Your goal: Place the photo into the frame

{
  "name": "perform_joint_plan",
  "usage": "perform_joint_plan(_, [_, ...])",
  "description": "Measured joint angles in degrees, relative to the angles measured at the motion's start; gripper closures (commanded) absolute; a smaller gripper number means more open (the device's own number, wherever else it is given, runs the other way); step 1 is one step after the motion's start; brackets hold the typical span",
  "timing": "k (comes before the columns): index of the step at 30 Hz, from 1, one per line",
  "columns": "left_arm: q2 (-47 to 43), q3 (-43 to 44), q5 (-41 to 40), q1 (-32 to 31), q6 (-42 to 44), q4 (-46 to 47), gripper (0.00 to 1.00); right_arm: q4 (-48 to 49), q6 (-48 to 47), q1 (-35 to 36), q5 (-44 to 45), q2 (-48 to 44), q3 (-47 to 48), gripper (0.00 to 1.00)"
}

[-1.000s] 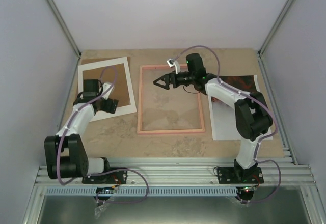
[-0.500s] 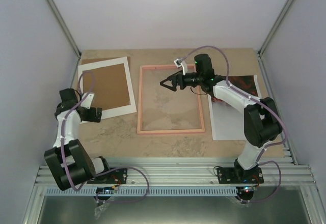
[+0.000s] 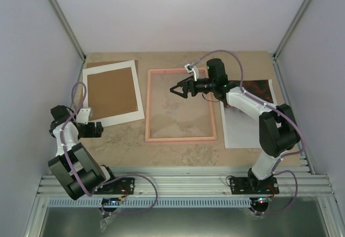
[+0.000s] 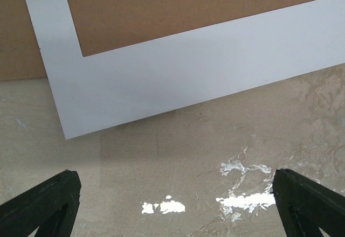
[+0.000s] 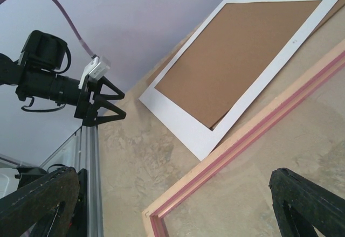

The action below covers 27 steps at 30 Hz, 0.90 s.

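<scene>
The pink frame (image 3: 180, 138) lies flat in the middle of the table, and the tabletop shows through its pane. Its near-left corner shows in the right wrist view (image 5: 242, 140). The photo (image 3: 245, 126) lies face up to the right of the frame, partly hidden under my right arm. My right gripper (image 3: 175, 90) hovers open and empty over the frame's upper part (image 5: 172, 204). My left gripper (image 3: 98, 130) is open and empty over bare table, just off the near-left corner of the white-bordered sheet (image 4: 172, 204).
The white-bordered sheet with a brown centre (image 3: 89, 81) lies left of the frame, on top of a brown backing board (image 3: 108, 63). Both show in the left wrist view (image 4: 188, 70). Grey walls close the left, right and far sides. A metal rail (image 3: 183, 183) runs along the near edge.
My left arm has pulled back to the left and nearer, off the white-bordered sheet. My right gripper has shifted slightly right over the frame's upper part.
</scene>
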Motion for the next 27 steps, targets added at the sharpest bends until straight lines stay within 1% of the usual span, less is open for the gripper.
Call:
perform_joint_plan(4, [-1.53, -0.96, 0.55, 0.15, 2.29, 1.14, 0.01, 0.59, -0.22, 0.0, -0.09, -0.15, -0.15, 0.02])
perform_joint_plan(6, [-3.87, -2.05, -0.61, -2.12, 2.95, 2.27, 0.01, 0.7, -0.22, 0.0, -0.26, -0.13, -0.15, 0.02])
perform_joint_plan(8, [-6.51, -3.04, -2.36, -7.43, 3.32, 3.96, 0.01, 0.76, -0.26, 0.0, -0.44, -0.13, -0.15, 0.02])
perform_joint_plan(11, [-7.78, -3.89, -5.95, -15.45, 3.5, 6.84, 0.01, 0.74, -0.57, 0.0, -0.59, -0.11, -0.15, 0.02])
perform_joint_plan(15, [-6.93, -5.4, -12.11, -25.03, 3.72, 11.23, 0.01, 0.72, -1.36, 0.0, -0.57, -0.11, -0.15, 0.02])
perform_joint_plan(22, [-3.19, -8.9, -24.33, -43.87, 4.87, 19.15, 0.01, 0.72, -2.1, -0.48, -0.55, -0.11, -0.17, 0.02])
perform_joint_plan(24, [-2.1, -9.86, -27.36, -48.22, 5.66, 21.42, 0.01, 0.72, -2.16, -0.83, -0.5, -0.11, -0.2, 0.02])
perform_joint_plan(27, [-0.35, -10.82, -31.19, -52.19, 6.62, 24.72, 0.01, 0.72, -2.27, -1.36, -0.33, -0.13, -0.37, 0.02])
